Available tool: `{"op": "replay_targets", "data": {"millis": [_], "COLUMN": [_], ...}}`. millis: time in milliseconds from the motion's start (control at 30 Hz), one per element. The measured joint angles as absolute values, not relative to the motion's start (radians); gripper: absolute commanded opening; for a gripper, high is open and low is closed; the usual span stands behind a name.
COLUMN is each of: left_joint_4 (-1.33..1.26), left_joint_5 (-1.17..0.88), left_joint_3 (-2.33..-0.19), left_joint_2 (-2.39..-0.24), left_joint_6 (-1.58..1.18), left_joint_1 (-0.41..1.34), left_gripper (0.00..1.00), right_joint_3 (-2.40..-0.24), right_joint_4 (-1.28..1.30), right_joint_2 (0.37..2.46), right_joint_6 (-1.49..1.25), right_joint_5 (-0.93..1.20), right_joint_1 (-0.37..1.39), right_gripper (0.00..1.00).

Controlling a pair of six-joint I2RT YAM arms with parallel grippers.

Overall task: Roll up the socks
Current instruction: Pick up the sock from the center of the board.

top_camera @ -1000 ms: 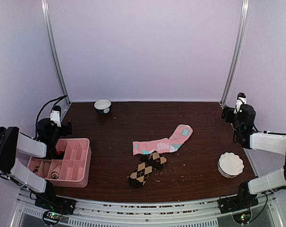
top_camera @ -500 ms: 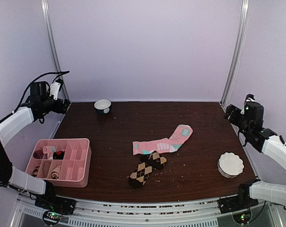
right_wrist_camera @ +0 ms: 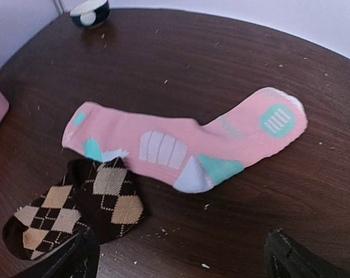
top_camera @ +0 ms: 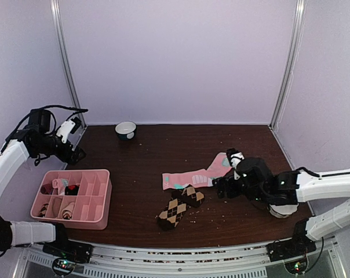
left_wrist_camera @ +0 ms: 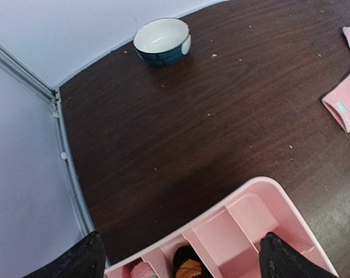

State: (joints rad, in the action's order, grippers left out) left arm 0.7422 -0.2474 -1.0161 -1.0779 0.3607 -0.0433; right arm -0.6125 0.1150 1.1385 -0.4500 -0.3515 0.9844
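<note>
Item one: the pink socks [top_camera: 197,175] lie flat at mid-tabletop, toe end pointing toward the far right corner. Item two: the argyle socks [top_camera: 179,207] lie just nearer the front edge, touching the pink cuff (contact is clearest in the right wrist view). Neither pair is rolled. The right gripper [top_camera: 220,186] hangs just beside the pink foot end, jaws wide apart, empty. The left gripper [top_camera: 75,154] hovers near the left edge, beyond the pink tray [top_camera: 102,219], jaws apart, empty.

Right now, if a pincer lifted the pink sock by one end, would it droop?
Probably yes: the pink sock lies flat and bent, like thin fabric. Likely light; pushing may bunch it. Its cuff touches the argyle sock, which might drag along.
</note>
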Motion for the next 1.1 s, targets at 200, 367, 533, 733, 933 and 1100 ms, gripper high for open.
{"op": "replay_targets", "data": {"millis": [200,367,533,733,933,1100], "left_joint_4": [0.846,0.901,0.931,0.946,0.956,0.966], "left_joint_5": [-0.305,-0.311,-0.310,-0.302,-0.299,-0.301], "left_joint_3": [-0.981,-0.945,-0.936,-0.933,-0.927,-0.927], "left_joint_2": [-1.038,-1.018,-1.001,-0.999,-0.999,-0.999], "left_joint_6": [0.398,0.432,0.462,0.486,0.503,0.511], "left_joint_1": [-0.043,-0.043,-0.043,-0.043,-0.043,-0.043], "left_gripper": [0.98,0.97,0.97,0.96,0.96,0.96], "right_joint_3": [-0.731,-0.751,-0.794,-0.836,-0.836,-0.831], "right_joint_4": [0.096,0.048,0.017,-0.001,-0.004,-0.002], "right_joint_2": [1.455,1.547,1.647,1.733,1.752,1.744], "right_joint_6": [-0.422,-0.415,-0.403,-0.391,-0.390,-0.382], "right_joint_5": [-0.311,-0.248,-0.199,-0.171,-0.172,-0.172], "right_joint_1": [1.098,1.110,1.129,1.134,1.131,1.118], "right_gripper": [0.83,0.77,0.65,0.59,0.54,0.52]}}
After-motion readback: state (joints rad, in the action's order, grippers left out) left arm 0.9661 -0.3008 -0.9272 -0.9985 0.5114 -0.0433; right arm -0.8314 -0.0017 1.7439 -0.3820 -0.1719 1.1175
